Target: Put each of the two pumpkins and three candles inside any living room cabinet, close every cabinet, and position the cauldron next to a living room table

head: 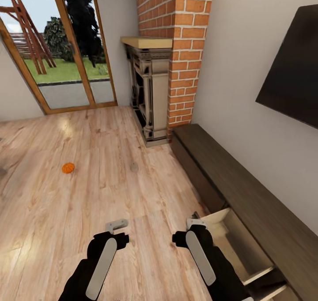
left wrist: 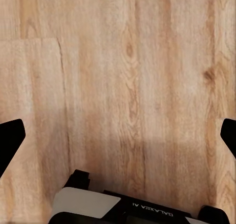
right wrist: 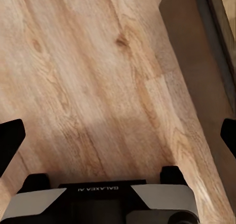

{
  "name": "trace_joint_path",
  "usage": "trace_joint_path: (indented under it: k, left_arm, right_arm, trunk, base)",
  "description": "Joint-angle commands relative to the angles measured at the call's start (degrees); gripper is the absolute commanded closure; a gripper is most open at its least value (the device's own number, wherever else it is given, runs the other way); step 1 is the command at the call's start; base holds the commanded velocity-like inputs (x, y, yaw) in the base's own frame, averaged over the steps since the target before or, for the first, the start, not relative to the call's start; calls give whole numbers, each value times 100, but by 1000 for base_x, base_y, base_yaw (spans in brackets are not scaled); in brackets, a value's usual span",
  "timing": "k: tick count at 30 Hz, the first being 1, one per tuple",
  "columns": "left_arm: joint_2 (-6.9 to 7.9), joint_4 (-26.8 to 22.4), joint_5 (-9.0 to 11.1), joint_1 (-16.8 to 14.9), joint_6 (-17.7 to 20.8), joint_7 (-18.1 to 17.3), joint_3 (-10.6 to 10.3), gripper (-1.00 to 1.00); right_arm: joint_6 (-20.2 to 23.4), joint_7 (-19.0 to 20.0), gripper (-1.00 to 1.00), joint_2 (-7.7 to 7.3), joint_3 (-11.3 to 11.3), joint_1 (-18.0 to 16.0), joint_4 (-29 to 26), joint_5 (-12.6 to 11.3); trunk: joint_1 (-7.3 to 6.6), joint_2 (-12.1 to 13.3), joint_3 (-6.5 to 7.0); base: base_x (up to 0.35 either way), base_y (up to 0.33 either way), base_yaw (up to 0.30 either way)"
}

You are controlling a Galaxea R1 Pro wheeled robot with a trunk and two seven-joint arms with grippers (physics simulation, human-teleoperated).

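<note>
Looks like we're between pickups: one pumpkin [head: 68, 167] sits on the wood floor [head: 88, 195] around 8 to 9 o'clock, well apart from the cabinet [head: 247, 190], whose drawer [head: 238, 243] hangs open at 4 o'clock. Next move is probably rolling over to grab it. Both arms hang low, left gripper [head: 117, 225] and right gripper [head: 195, 221] pointing at the floor, fingers apart, holding nothing.
</note>
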Motion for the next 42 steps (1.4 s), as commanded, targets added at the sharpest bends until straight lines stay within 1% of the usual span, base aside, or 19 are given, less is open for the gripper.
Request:
trace_joint_path:
  k: [1,11,21,23,24,26,29,37,42]
  left_arm:
    - [0,-3,59,-5,8,60,-6,-100]
    - [3,2,55,-5,7,53,-13,-100]
    - [28,43,44,-5,7,51,-3,-100]
    - [50,52,47,-5,-1,51,74,-100]
    - [58,58,48,-5,-4,46,196,-100]
    - [62,86,54,-5,-3,44,349,-100]
    - [61,140,60,-5,-8,30,451,-100]
    - [54,260,59,-5,-10,24,478,-100]
    - [49,260,59,-5,-10,24,478,-100]
  right_arm:
    - [3,-61,-100,0,24,-3,-7,-54]
    - [-13,-56,-100,1,53,-3,-7,-54]
    - [-13,-53,-100,1,48,-3,-7,-87]
    - [-13,-53,-100,1,48,-3,-7,-88]
    - [-13,-53,-100,1,47,-3,-7,-88]
    - [-15,-49,-100,1,47,-3,-7,-89]
    - [-43,-45,-100,1,54,-3,-7,-83]
    - [-56,-45,-100,1,65,-3,-7,-55]
    - [-57,-45,-100,1,65,-3,-7,-54]
  trunk:
    - [0,-4,-5]
    - [0,-4,-5]
    - [0,-4,-5]
    - [0,-4,-5]
    - [0,-4,-5]
    - [0,-4,-5]
    - [0,-4,4]
    - [0,-4,72]
    - [0,-4,117]
  base:
    - [0,130,278]
    - [16,124,274]
    - [271,188,26]
    - [328,108,1]
    - [335,47,0]
    - [338,25,0]
    - [341,8,0]
    - [330,1,0]
    - [81,0,0]
